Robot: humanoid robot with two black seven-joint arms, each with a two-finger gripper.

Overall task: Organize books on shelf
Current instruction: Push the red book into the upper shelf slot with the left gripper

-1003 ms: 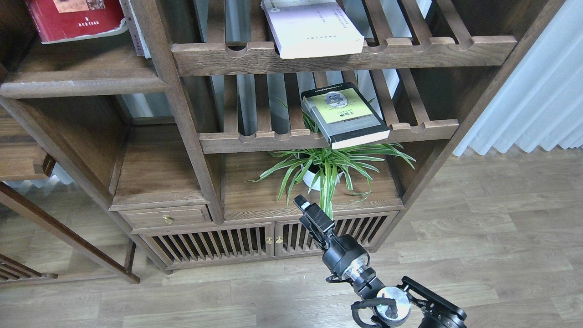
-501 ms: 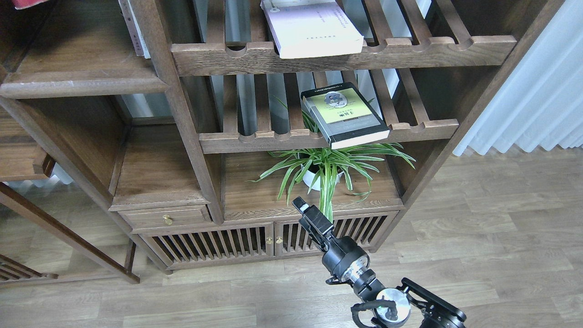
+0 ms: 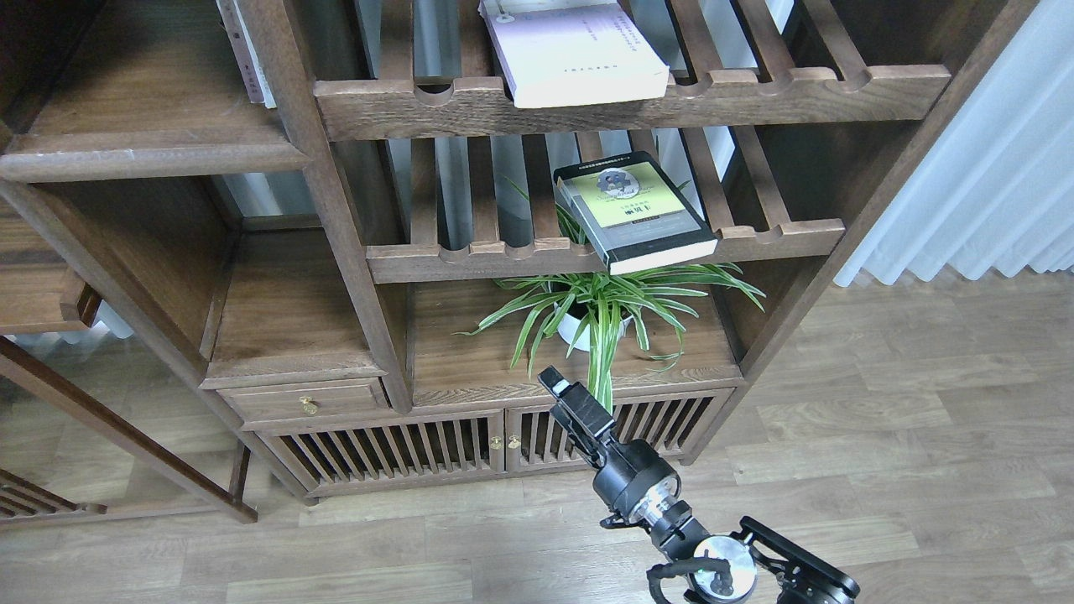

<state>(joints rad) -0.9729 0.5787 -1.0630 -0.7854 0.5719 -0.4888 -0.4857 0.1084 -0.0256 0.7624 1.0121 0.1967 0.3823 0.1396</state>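
Observation:
The thick white-lilac book (image 3: 579, 59) lies flat on the upper slatted rack, its front edge past the rail. The black book with the yellow-green panel (image 3: 633, 210) lies askew on the lower slatted rack, its corner hanging over the rail. The solid dark-brown shelf (image 3: 151, 147) at the upper left has nothing lying on its visible part. The red book is out of view. My right gripper (image 3: 558, 390) hangs low in front of the cabinet doors, well below both books, dark and seen along its length. My left gripper is out of view.
A spider plant in a white pot (image 3: 587, 315) stands on the cabinet top under the black book, its leaves close to my right gripper. A thin white spine (image 3: 245, 50) leans on the post beside the shelf. White curtains (image 3: 982, 184) hang at the right over wood flooring.
The red book that lay on the solid shelf at the top left has gone up out of view. My right arm has barely moved.

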